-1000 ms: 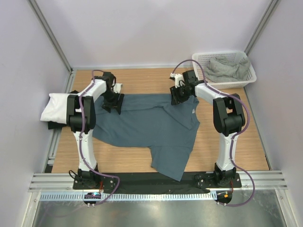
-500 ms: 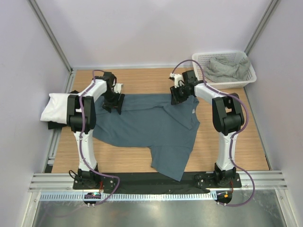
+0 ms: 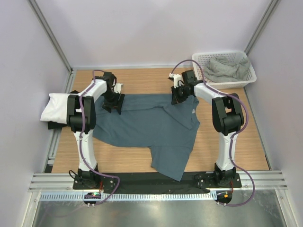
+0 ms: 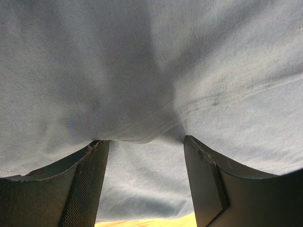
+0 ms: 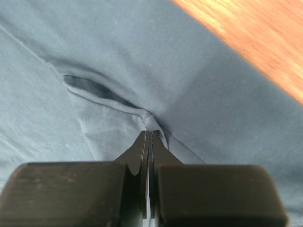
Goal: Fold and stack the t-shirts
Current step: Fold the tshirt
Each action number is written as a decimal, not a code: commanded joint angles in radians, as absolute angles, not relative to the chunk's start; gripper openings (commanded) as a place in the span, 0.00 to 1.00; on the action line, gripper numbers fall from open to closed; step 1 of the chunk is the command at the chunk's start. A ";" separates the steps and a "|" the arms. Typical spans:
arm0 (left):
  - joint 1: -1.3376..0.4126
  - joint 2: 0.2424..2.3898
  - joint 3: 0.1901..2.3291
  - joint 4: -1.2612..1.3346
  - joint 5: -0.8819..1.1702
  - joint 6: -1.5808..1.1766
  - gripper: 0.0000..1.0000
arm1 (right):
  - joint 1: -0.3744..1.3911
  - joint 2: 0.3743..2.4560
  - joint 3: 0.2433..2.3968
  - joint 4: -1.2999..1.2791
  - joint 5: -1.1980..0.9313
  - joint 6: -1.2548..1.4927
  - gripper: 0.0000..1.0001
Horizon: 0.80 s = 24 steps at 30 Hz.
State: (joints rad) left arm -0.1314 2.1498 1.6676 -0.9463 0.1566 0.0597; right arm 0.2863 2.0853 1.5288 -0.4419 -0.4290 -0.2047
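The slate-blue t-shirt (image 3: 147,125) lies spread on the wooden table, its near corner hanging toward the front edge. My left gripper (image 3: 113,106) is low over its far left corner. Its fingers (image 4: 87,179) stand open, with a fold of the blue cloth (image 4: 142,71) lying between and over them. My right gripper (image 3: 177,98) is at the shirt's far right edge. In the right wrist view it (image 5: 149,135) is shut, pinching a raised seam of the blue cloth (image 5: 94,61). A white t-shirt (image 3: 57,106) lies folded at the left on a black one (image 3: 51,125). A grey-green t-shirt (image 3: 225,68) is in the basket.
The white mesh basket (image 3: 251,78) stands at the far right corner. The folded stack sits against the table's left edge. Bare wood (image 3: 142,78) shows beyond the shirt and to the right of it (image 3: 236,142). Metal frame posts rise at both far corners.
My right gripper has closed onto the blue cloth. Both arms and the shirt have hardly moved.
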 commanded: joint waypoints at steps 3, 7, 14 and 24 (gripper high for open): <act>-0.137 2.146 1.677 -0.940 0.183 0.058 0.65 | 0.325 1.935 1.530 -0.460 -0.448 -0.193 0.01; -0.137 2.151 1.687 -0.940 0.190 0.057 0.65 | 0.382 1.853 1.416 -0.457 -0.468 -0.155 0.01; -0.138 2.141 1.680 -0.936 0.189 0.055 0.65 | 0.459 1.737 1.279 -0.440 -0.482 -0.095 0.02; -0.138 2.155 1.726 -0.948 0.189 0.049 0.65 | 0.465 1.667 1.252 -0.411 -0.404 -0.087 0.30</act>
